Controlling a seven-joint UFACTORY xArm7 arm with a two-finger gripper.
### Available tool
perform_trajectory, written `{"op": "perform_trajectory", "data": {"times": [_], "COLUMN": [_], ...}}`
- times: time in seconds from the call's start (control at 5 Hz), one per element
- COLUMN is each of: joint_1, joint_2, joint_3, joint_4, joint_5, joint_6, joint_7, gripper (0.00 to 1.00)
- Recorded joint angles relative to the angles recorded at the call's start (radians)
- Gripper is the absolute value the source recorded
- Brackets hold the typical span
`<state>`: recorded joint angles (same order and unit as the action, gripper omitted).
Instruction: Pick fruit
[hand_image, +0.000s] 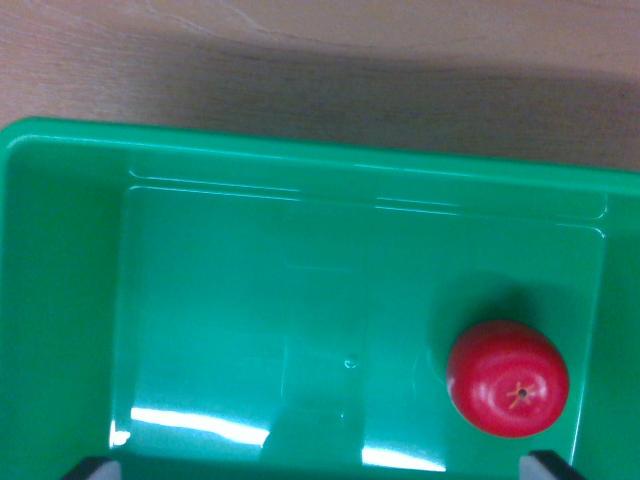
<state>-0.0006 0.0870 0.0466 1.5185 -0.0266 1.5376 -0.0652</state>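
Note:
A red apple lies on the floor of a green plastic bin, toward the wrist view's lower right, its stem end facing up. Two dark fingertips of my gripper poke in at the bottom edge, one at the left and one at the right, set wide apart. Nothing sits between them. The apple rests just inside the right fingertip, above it in the picture.
The bin's far rim runs across the upper part of the view, with a wooden tabletop beyond it. The bin's left wall and right wall close in the floor.

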Motion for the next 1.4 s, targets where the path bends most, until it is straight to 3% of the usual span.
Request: {"op": "perform_trajectory", "data": {"times": [0.2, 0.4, 0.6, 0.8, 1.0, 1.2, 1.4], "joint_1": [-0.0079, -0.0079, -0.0172, -0.0172, -0.0274, -0.0274, -0.038], "joint_2": [0.017, 0.017, 0.036, 0.036, 0.057, 0.057, 0.079], "joint_3": [-0.007, -0.007, -0.015, -0.015, -0.023, -0.023, -0.032], "joint_4": [-0.023, -0.023, -0.05, -0.05, -0.08, -0.08, -0.111], "joint_5": [-0.003, -0.003, -0.0065, -0.0065, -0.0103, -0.0103, -0.0143], "joint_6": [-0.031, -0.031, -0.068, -0.068, -0.109, -0.109, -0.151], "joint_7": [-0.01, -0.01, -0.021, -0.021, -0.033, -0.033, -0.046], "gripper": [0.0, 0.0, 0.0, 0.0, 0.0, 0.0, 0.0]}}
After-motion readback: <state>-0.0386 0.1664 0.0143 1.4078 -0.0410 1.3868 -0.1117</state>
